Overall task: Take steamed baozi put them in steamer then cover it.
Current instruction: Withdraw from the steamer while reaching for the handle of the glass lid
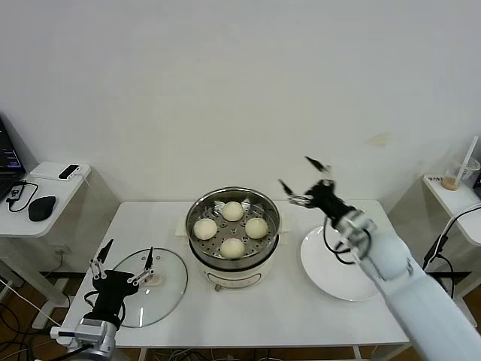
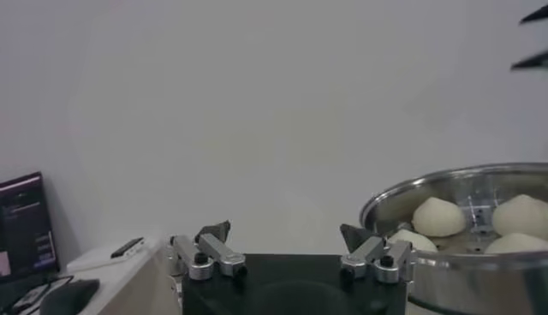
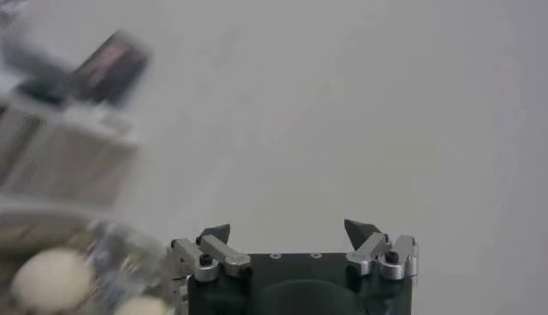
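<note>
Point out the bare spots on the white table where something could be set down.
The white plate, right of the steamer, is bare. The table has open strips in front of the steamer and behind the cover at the far left corner. Crowded: the near left, where the left gripper hovers open over the cover. The right gripper is open above the table's far right.

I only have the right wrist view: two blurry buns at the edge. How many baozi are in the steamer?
Observer: Four baozi sit on the tray inside the steamer.
Operator: Where is the cover?
Observer: The cover lies flat on the table, left of the steamer, under the open left end effector.
Operator: And my end effector?
Observer: The right end effector is raised, right of the steamer, beyond the white plate.
</note>
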You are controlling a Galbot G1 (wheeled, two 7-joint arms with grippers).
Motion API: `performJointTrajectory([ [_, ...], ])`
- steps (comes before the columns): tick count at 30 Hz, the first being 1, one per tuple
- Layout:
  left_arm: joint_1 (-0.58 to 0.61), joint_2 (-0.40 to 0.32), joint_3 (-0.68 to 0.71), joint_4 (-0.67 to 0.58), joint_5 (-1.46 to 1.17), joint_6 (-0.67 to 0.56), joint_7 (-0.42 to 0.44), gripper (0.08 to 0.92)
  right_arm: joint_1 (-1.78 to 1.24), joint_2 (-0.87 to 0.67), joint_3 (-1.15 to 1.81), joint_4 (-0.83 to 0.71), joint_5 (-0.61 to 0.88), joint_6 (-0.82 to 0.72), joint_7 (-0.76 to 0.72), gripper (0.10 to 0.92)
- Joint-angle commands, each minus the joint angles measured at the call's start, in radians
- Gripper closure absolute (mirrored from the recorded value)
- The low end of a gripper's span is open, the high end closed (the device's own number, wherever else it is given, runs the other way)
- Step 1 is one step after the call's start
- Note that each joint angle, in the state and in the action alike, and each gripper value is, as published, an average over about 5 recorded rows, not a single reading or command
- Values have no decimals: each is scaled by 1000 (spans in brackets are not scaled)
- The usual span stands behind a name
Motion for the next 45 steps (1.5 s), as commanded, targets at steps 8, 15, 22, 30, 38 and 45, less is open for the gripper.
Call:
performJointTrajectory([
  [8,68,147,2,318,889,-182,20,177,-685,349,535,90,-75,203,58,203],
  [15,30,130,-21,424,1083,-219,-50,177,-664,388,543,83,-78,210,80,203],
  [22,-83,134,5,518,1105,-218,-65,177,-670,404,539,98,-88,205,76,203],
  [30,-157,136,70,591,1105,-209,-63,177,-681,432,534,94,-109,219,78,203],
  [38,-214,140,107,632,1101,-202,-56,177,-699,444,533,95,-117,231,77,203],
  [45,-285,141,130,672,1093,-192,-52,177,-711,450,528,95,-122,240,76,203],
])
